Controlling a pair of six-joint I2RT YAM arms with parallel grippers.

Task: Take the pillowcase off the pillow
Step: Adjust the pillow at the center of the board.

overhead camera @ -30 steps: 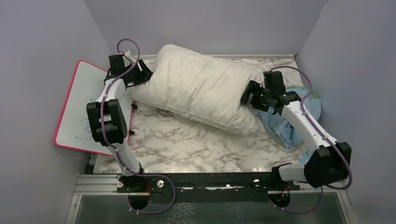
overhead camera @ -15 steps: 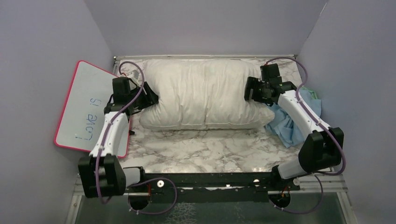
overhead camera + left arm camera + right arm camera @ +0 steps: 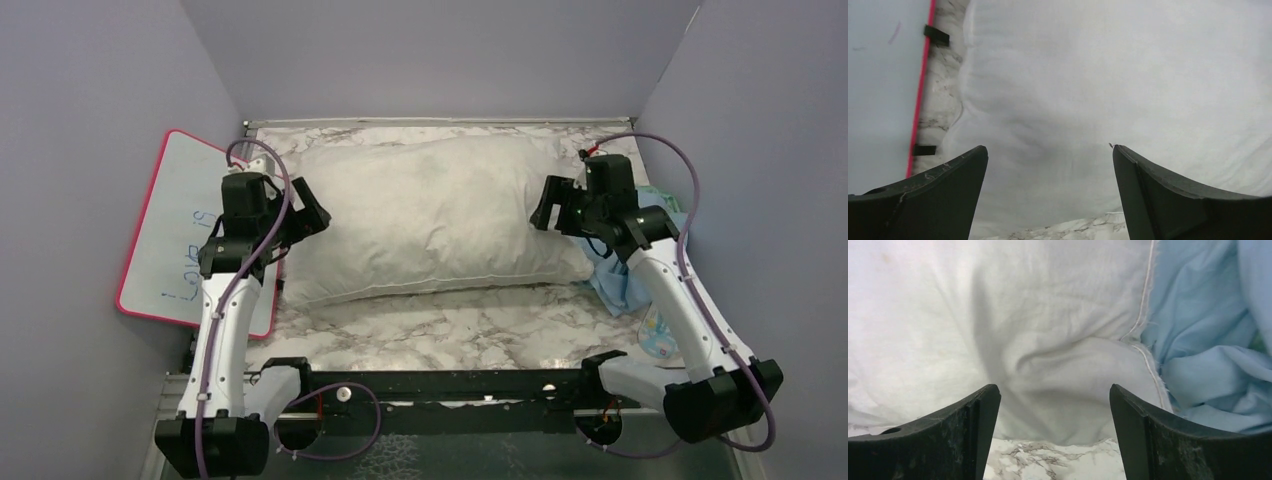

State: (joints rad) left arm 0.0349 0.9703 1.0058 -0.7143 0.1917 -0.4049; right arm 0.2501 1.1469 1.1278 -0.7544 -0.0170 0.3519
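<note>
The cream-white pillow (image 3: 430, 215) lies flat across the back half of the marble table, bare of any cover. The light blue pillowcase (image 3: 618, 285) lies crumpled at the pillow's right end, partly hidden under my right arm. My left gripper (image 3: 308, 215) is open and empty above the pillow's left end; in the left wrist view (image 3: 1049, 147) the pillow (image 3: 1098, 75) fills the space beyond the jaws. My right gripper (image 3: 546, 215) is open and empty above the pillow's right end; the right wrist view (image 3: 1054, 386) shows the pillow's seamed corner (image 3: 998, 305) and the pillowcase (image 3: 1208, 340) beside it.
A pink-framed whiteboard (image 3: 185, 235) with blue writing leans at the table's left edge, close to my left arm; it also shows in the left wrist view (image 3: 883, 90). Grey walls enclose the left, back and right. A patterned bit of fabric (image 3: 655, 335) lies at the near right.
The pillow has dropped from a raised, tilted pose to lying flat and spread out. Both grippers have let go of its ends and drawn back, now open.
</note>
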